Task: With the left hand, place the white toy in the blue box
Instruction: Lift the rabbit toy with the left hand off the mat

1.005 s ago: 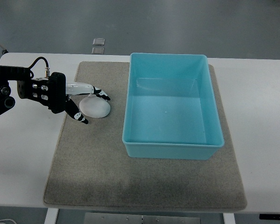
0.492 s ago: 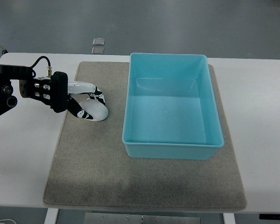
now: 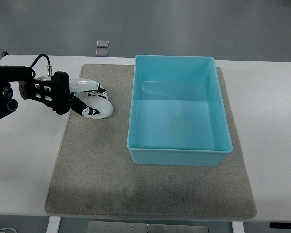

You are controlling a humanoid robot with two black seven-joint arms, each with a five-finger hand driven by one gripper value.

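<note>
The left robot hand [image 3: 85, 99] had its fingers curled around the white toy [image 3: 98, 107], a smooth rounded lump over the grey mat [image 3: 97, 179]. The blue box [image 3: 177, 154] stood just to its right, open and empty, long axis running near to far.

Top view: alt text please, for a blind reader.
The robot's black-and-white left hand is closed around a rounded white toy on a grey felt mat. To the toy's right on the mat sits an open, empty light-blue plastic box, all on a white table.
</note>
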